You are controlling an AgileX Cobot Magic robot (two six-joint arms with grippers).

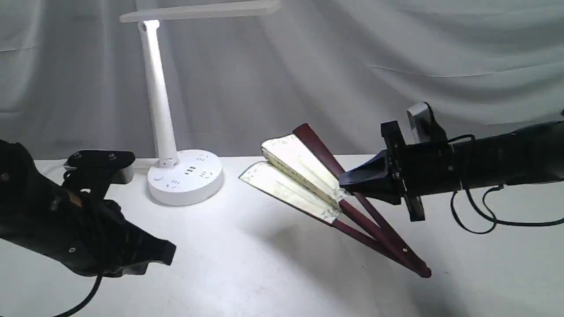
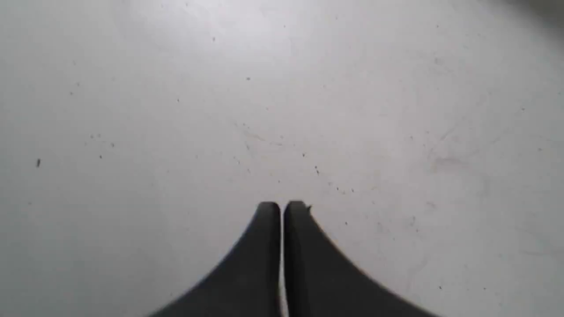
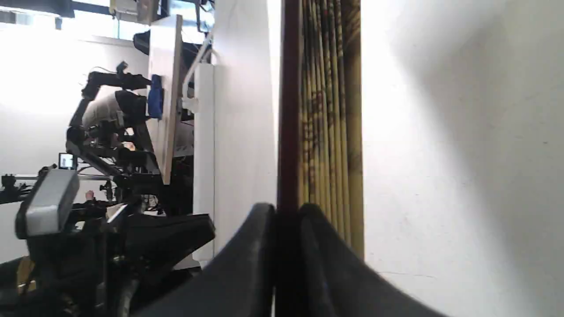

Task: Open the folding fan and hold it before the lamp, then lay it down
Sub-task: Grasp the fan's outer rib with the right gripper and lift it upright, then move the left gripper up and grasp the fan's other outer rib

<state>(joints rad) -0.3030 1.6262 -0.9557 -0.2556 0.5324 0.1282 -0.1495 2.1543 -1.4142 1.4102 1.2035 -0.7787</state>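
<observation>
The folding fan (image 1: 304,176) is partly spread, its cream pleated leaf pointing up and left and its maroon ribs meeting at a pivot at the lower right, above the table. My right gripper (image 1: 348,182) is shut on the fan's upper maroon guard, which runs between the two fingers in the right wrist view (image 3: 286,211) beside the pleats (image 3: 330,110). The white lamp (image 1: 176,167) stands lit at the back left, its flat head high above. My left gripper (image 1: 169,253) hovers low at the front left, shut and empty (image 2: 282,207) over bare table.
A white table (image 1: 246,273) lies below everything, backed by a grey cloth curtain (image 1: 396,66). The left arm's wrist camera mount (image 1: 99,163) sits close to the lamp's round base. A black cable (image 1: 484,215) loops under the right arm.
</observation>
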